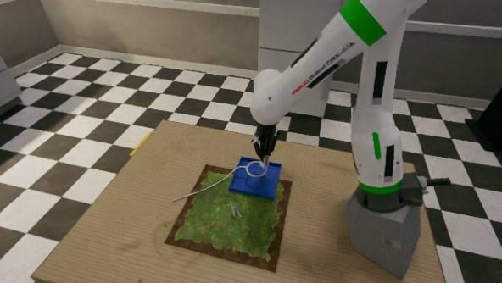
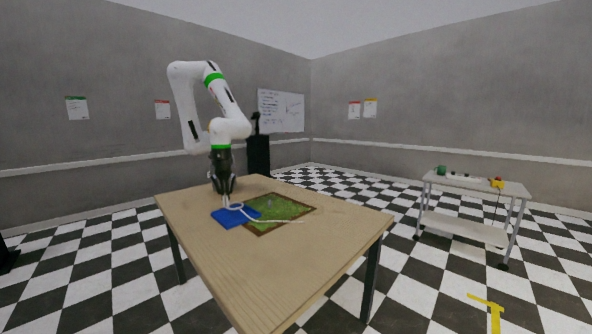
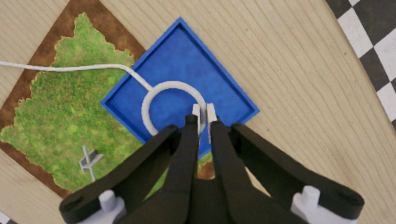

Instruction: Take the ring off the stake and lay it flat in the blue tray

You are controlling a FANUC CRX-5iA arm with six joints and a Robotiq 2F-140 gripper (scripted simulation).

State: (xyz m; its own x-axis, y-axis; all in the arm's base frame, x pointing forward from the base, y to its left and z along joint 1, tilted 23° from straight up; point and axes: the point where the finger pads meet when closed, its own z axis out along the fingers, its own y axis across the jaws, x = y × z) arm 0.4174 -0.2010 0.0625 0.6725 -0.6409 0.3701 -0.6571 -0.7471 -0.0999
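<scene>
My gripper (image 1: 265, 160) (image 2: 226, 196) (image 3: 203, 113) is shut on the rim of a white ring (image 1: 253, 175) (image 3: 150, 102) and holds it over the blue tray (image 1: 242, 185) (image 2: 222, 218) (image 3: 225, 85). A white cord (image 1: 203, 187) (image 2: 272, 219) (image 3: 60, 67) runs from the ring across the grass mat (image 1: 220, 229) (image 2: 280, 207) (image 3: 45, 135). The small grey stake (image 1: 232, 209) (image 2: 269, 201) (image 3: 89, 162) stands bare on the grass, apart from the ring. I cannot tell whether the ring touches the tray floor.
The tray lies at the grass mat's far corner on a wooden table (image 1: 106, 237) (image 2: 280, 270) (image 3: 310, 65). The robot base (image 1: 383, 237) stands on the table's right side. A yellow strip (image 1: 140, 144) lies by the table's left edge.
</scene>
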